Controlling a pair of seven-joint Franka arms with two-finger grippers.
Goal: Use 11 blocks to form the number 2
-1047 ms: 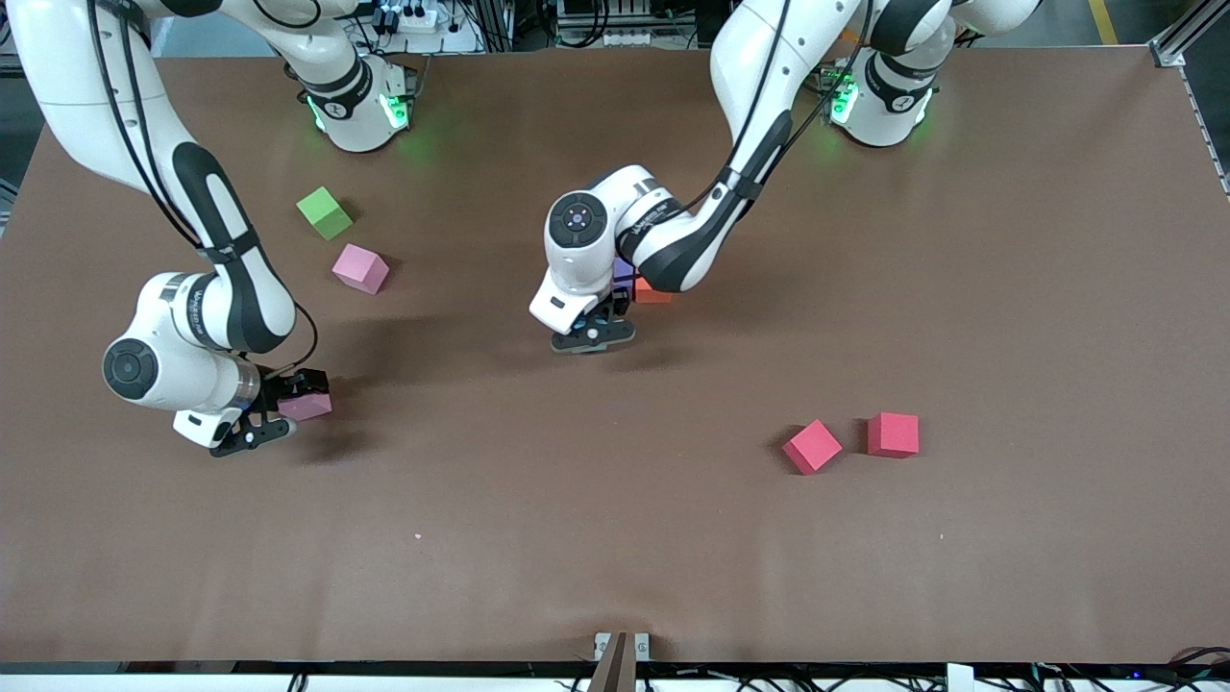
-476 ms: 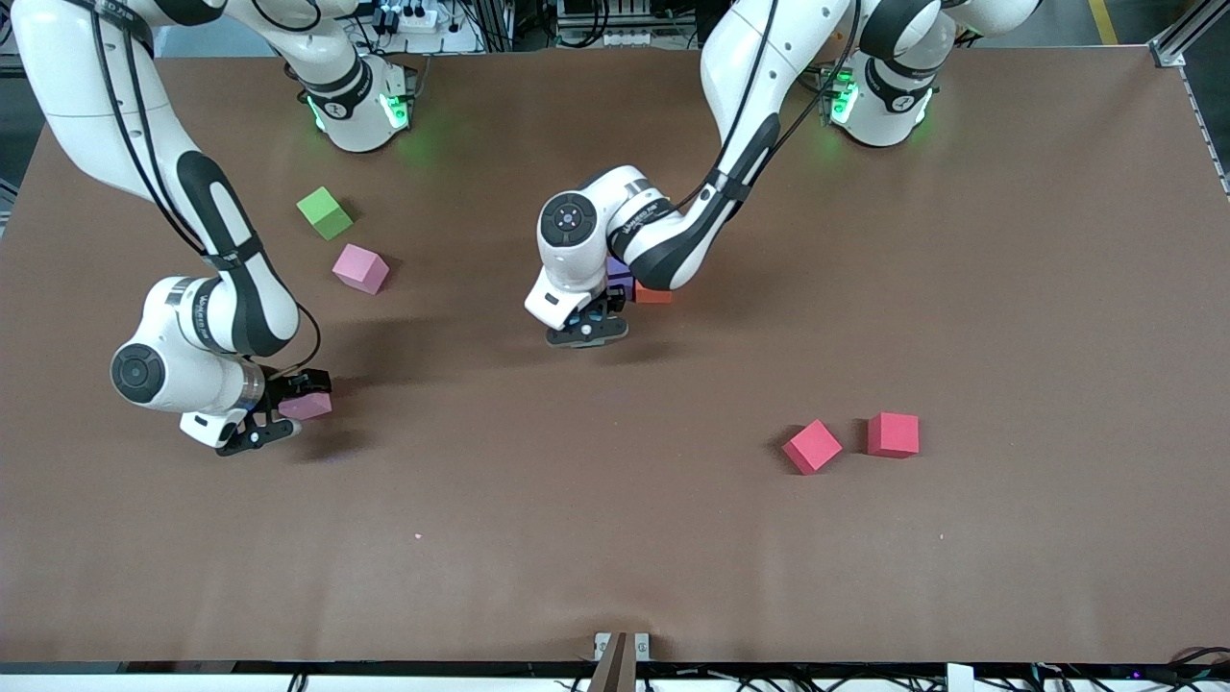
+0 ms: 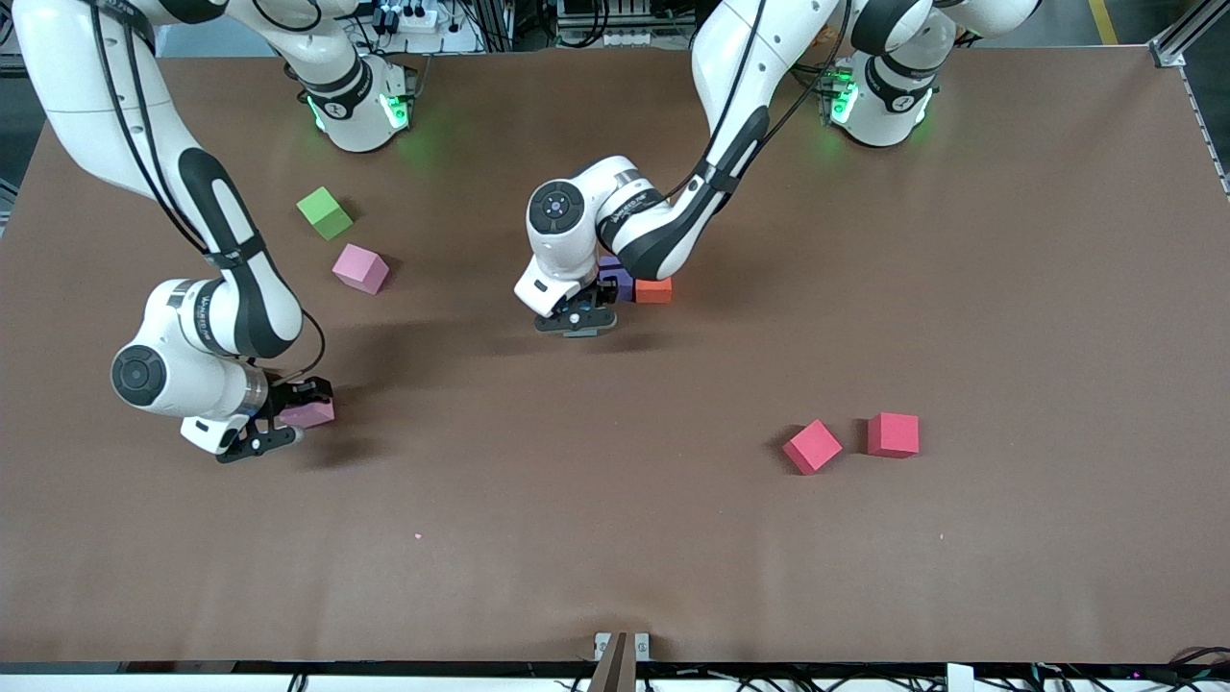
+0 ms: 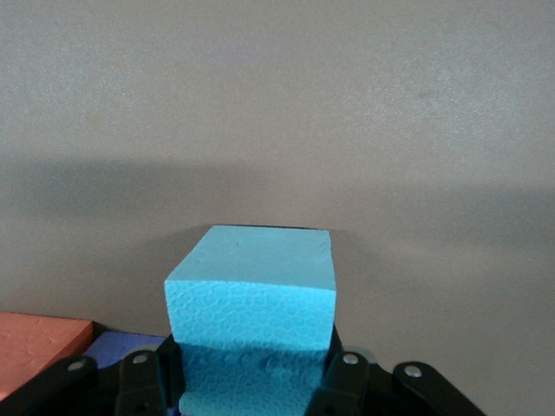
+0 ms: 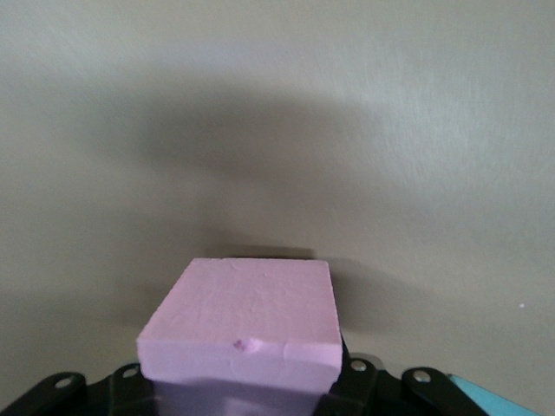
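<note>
My left gripper [image 3: 577,322] is shut on a light blue block [image 4: 251,303], held low by the table's middle, right beside a purple block [image 3: 615,276] that touches an orange block [image 3: 653,289]. In the left wrist view the purple block [image 4: 130,347] and orange block [image 4: 39,347] show next to the jaws of my left gripper [image 4: 251,386]. My right gripper [image 3: 274,428] sits low at the right arm's end of the table, shut on a pink block [image 3: 309,414]. In the right wrist view that pink block [image 5: 247,321] fills the jaws of my right gripper [image 5: 243,386].
A second pink block [image 3: 360,268] and a green cube [image 3: 324,212] lie farther from the front camera than my right gripper. Two red-pink blocks [image 3: 812,446] [image 3: 893,434] lie side by side toward the left arm's end. A light blue corner [image 5: 490,400] shows in the right wrist view.
My right gripper has closed on the pink block. My left gripper has carried the light blue block a little toward the robots' side and the right arm's end, closer to the purple block.
</note>
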